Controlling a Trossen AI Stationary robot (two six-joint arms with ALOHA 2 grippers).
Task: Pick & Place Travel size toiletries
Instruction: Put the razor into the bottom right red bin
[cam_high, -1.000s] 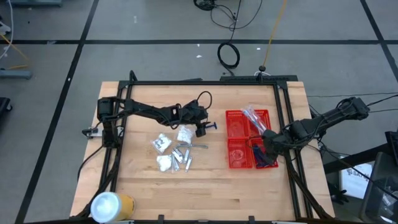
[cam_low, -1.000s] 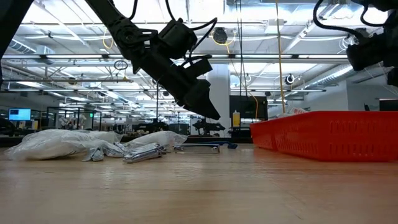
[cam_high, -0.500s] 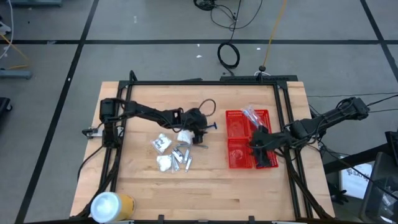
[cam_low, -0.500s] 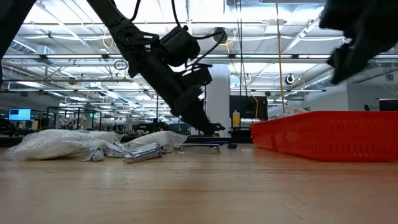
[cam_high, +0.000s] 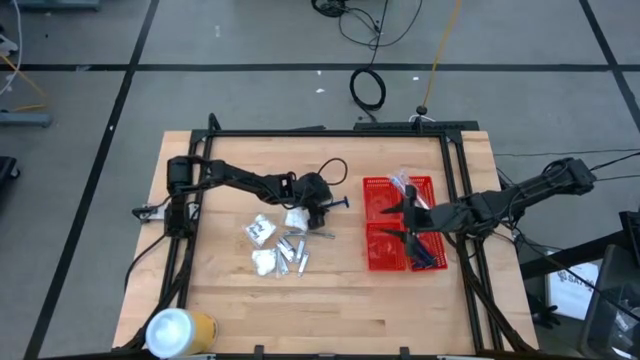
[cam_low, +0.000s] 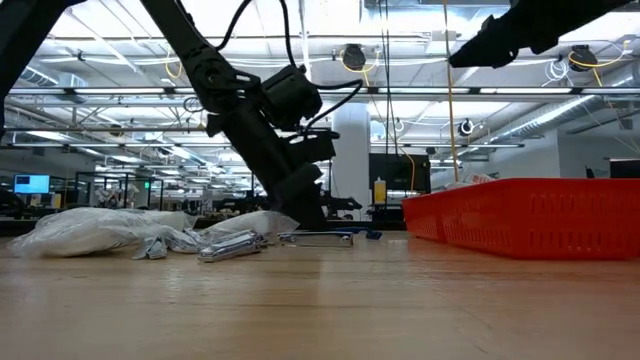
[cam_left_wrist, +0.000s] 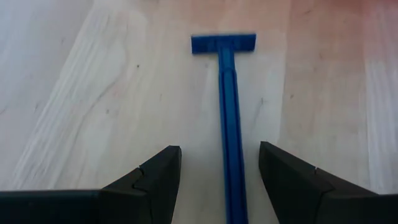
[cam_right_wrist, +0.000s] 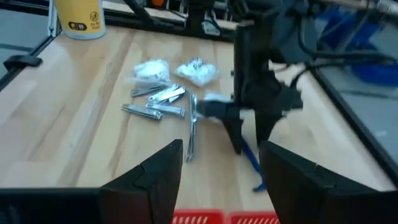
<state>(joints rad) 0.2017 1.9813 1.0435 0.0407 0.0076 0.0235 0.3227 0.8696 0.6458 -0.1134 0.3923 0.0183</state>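
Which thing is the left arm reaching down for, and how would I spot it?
Start at the red basket on the wooden table. Just left of it, beyond the heap of white packets, lies a razor flat on bare wood, between the left gripper's open fingers. It is the only blue, T-shaped thing there.

A wooden table (cam_high: 330, 300) is seen. On it are placed a red basket (cam_high: 383, 222), white packets (cam_high: 262, 230), silver clippers (cam_high: 294, 249), a blue razor (cam_left_wrist: 229, 112) and a yellow tub at a corner.
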